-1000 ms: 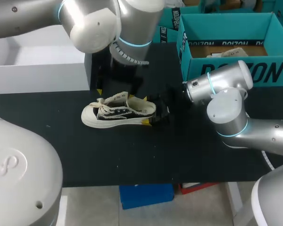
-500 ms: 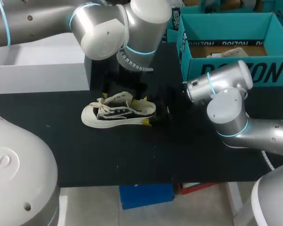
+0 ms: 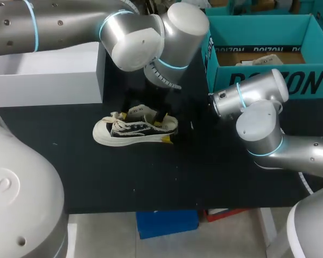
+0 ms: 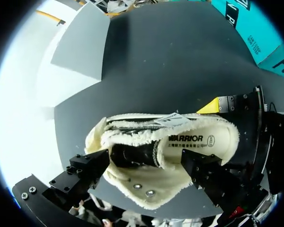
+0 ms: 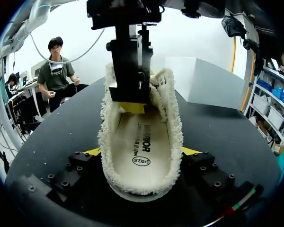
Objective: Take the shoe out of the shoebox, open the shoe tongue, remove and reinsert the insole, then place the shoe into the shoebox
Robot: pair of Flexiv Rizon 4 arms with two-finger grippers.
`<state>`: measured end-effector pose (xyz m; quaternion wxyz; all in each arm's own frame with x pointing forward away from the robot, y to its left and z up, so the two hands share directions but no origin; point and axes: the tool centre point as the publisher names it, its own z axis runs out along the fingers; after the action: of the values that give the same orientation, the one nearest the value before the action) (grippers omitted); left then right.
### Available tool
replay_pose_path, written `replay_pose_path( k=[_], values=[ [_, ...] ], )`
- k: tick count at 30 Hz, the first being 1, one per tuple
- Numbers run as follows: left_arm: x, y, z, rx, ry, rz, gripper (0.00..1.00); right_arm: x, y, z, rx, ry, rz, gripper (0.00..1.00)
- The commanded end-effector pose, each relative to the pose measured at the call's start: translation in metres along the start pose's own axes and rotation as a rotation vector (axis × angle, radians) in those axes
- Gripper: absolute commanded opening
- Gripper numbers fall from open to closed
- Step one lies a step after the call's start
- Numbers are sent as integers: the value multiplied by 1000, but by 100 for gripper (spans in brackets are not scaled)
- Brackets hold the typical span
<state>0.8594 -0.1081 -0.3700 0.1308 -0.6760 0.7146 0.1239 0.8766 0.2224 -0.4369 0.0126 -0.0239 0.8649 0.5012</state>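
robotics lab: left arm (image 3: 134, 37), right arm (image 3: 258, 123), black table (image 3: 151, 177)

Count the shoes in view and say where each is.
1. The shoe sits on its sole on the table, left of the teal shoebox. The shoebox's inside is partly hidden, so another may be there.

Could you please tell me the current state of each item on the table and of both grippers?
shoe: out of the box, upright on its sole on the table.
insole: lying inside the shoe.
shoebox: open, no shoe in it.
right gripper: fingers shut on the shoe's heel.
left gripper: fingers open over the shoe's opening, one tip down inside it.
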Motion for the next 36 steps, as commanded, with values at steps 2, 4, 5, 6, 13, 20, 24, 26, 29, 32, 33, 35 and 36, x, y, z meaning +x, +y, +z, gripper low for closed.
replay_pose_path(
  k=[2, 4, 5, 6, 13, 20, 24, 26, 29, 32, 33, 35, 36],
  values=[
    [7, -5, 5, -20, -23, 3, 100, -1, 0, 3, 2, -2, 1, 0],
    [6, -6, 6, -20, -27, 3, 100, -1, 0, 3, 2, -2, 1, 0],
    [6, -6, 6, -19, -30, 2, 100, -1, 0, 3, 2, -2, 1, 0],
    [5, -6, 6, -18, -32, 2, 71, -1, 0, 3, 2, -2, 1, 0],
    [-2, -2, 8, -19, -43, 5, 0, -1, 0, 3, 2, -2, 1, 0],
    [-12, 5, 7, -41, -22, 6, 0, -1, 0, 3, 2, -2, 1, 0],
    [-16, 7, 8, -44, -17, 3, 0, -1, 0, 3, 2, -2, 1, 0],
    [-18, 6, 6, -42, -9, -6, 0, -1, 0, 3, 2, -2, 1, 0],
    [-21, 5, -1, -32, 3, -15, 0, -1, 0, 3, 2, -2, 1, 0],
    [-24, 5, -10, -16, 12, -22, 0, -1, 0, 3, 2, -2, 1, 0],
    [-26, 5, -13, -9, 15, -26, 0, -1, 0, 3, 2, -2, 1, 0],
    [-29, 4, -19, -8, 34, -31, 0, -1, 0, 3, 2, -2, 1, 0],
    [-30, 4, -21, -1, 35, -34, 0, -1, 0, 3, 2, -2, 1, 0]
  ],
)
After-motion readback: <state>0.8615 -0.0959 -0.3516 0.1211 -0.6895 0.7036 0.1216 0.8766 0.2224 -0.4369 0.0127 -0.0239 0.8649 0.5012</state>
